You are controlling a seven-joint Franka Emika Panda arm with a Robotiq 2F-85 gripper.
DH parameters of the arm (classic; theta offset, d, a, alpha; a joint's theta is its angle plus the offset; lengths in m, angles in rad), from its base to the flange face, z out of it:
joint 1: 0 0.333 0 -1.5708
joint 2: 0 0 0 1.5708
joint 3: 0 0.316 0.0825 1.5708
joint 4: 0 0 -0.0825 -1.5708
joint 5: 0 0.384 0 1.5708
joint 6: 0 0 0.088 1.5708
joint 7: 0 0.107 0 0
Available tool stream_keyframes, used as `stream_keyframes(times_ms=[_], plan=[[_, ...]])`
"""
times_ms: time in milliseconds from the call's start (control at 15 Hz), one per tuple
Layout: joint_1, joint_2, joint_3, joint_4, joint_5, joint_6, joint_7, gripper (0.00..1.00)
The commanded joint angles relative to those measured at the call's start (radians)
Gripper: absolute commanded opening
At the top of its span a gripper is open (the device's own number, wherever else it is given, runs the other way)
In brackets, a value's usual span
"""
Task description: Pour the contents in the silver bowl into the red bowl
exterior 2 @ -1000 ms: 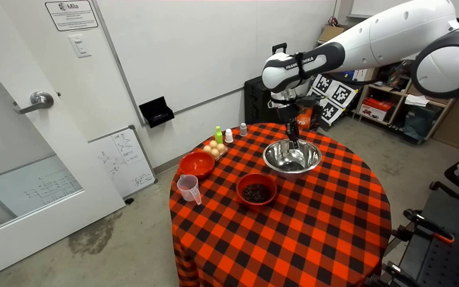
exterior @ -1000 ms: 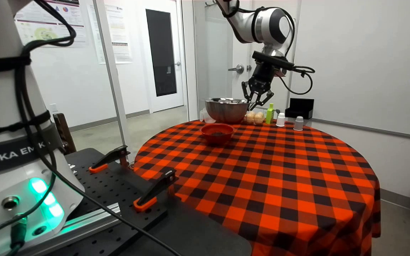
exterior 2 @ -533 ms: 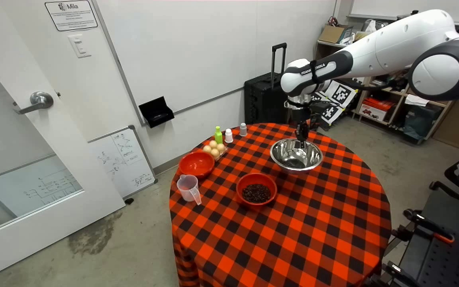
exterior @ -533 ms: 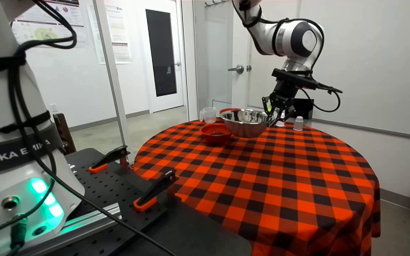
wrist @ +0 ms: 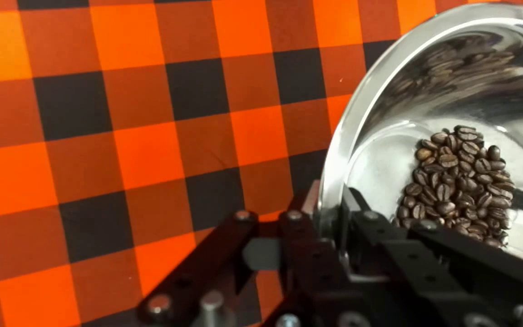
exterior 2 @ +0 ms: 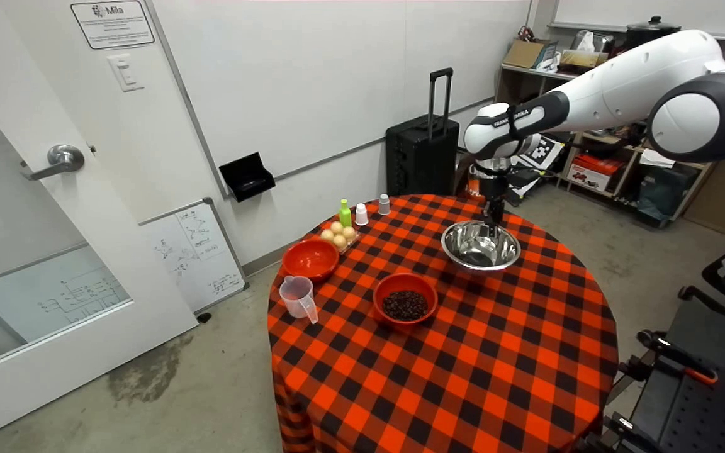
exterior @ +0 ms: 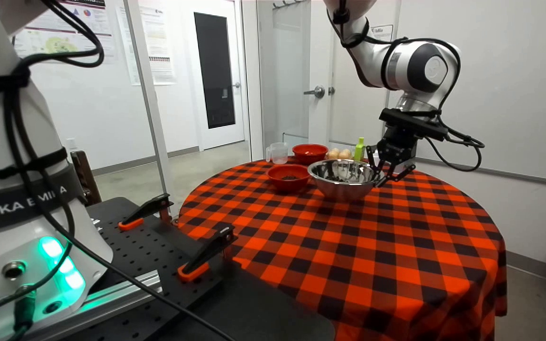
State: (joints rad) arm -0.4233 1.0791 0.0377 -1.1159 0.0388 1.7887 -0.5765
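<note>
My gripper [exterior: 378,176] is shut on the near-side rim of the silver bowl [exterior: 337,190], one finger inside and one outside, as the wrist view shows [wrist: 331,200]. The silver bowl [exterior 2: 502,263] is nearly level and low over the table; I cannot tell whether it touches the cloth. Dark coffee beans [wrist: 461,190] lie on its bottom. A red bowl [exterior: 277,182] with dark beans in it stands beside the silver bowl; it also shows in an exterior view [exterior 2: 405,281]. A second red bowl [exterior 2: 310,259] stands farther back, with nothing visible in it.
A clear measuring cup [exterior 2: 298,296] stands by the back red bowl. A pack of eggs [exterior 2: 339,235], a green bottle [exterior 2: 345,214], a white cup [exterior 2: 361,214] and a grey cup [exterior 2: 384,204] line the table's edge. A checkered cloth [exterior: 372,255] covers the round table.
My gripper has carried the silver bowl away from the bean-filled red bowl and lowered it toward the table. The red bowls have not moved.
</note>
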Motion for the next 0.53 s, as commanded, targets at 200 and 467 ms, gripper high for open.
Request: stream_keyframes(times_ms=[200, 467], plan=[[-0.042, 0.022, 0.001, -0.042, 0.013, 0.055, 0.013, 0.02], [-0.032, 0.058, -0.013, -0.045, 0.024, 0.071, 0.012, 0.02]])
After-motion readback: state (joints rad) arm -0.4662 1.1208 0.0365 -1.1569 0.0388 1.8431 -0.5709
